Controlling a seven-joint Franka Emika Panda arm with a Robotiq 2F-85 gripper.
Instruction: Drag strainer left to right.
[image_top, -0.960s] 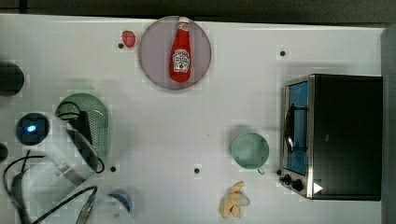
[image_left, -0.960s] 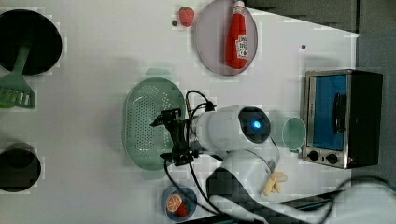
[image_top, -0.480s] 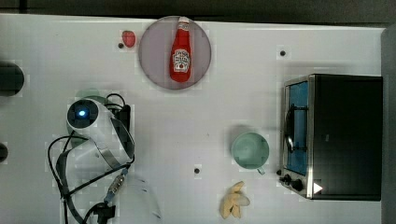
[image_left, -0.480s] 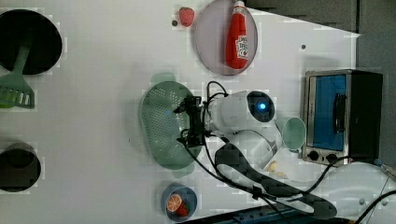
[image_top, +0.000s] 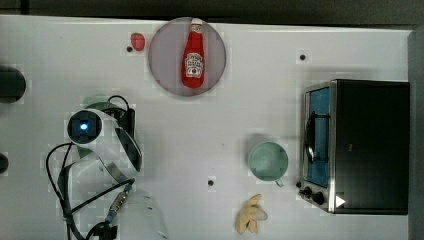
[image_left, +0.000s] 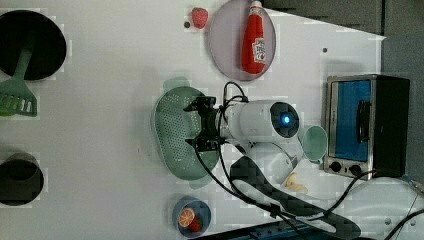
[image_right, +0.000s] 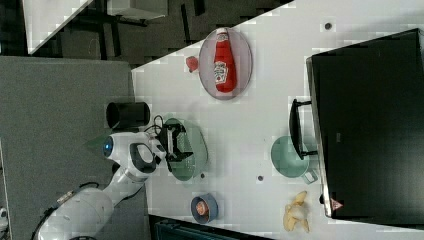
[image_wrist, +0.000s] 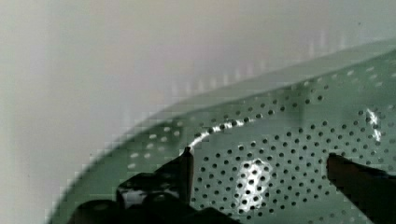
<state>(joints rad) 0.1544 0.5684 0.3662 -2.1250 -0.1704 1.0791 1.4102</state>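
Observation:
The pale mint-green oval strainer (image_left: 177, 132) lies on the white table at the middle of the left view. My gripper (image_left: 196, 125) reaches down into its bowl, open, one black finger toward each narrow end. In the wrist view the gripper (image_wrist: 261, 161) hovers just over the holed bottom of the strainer (image_wrist: 289, 126), nothing between the fingertips (image_wrist: 187, 161). In the right view the gripper (image_right: 176, 142) sits over the strainer (image_right: 197, 150). In the top view my arm (image_top: 100, 140) covers the strainer (image_top: 96, 102) except a strip of rim.
A ketchup bottle (image_top: 193, 55) lies on a grey plate (image_top: 162, 70), a strawberry (image_top: 137, 41) beside it. A mint cup (image_top: 268, 161), a toaster oven (image_top: 355, 145) and a banana (image_top: 250, 215) are at the top view's right. A blue fruit bowl (image_left: 190, 216), black pans (image_left: 30, 45) and a green spatula (image_left: 17, 95) also show.
Over the first half second the gripper and the strainer shifted together toward the left view's right. Since then they have barely moved.

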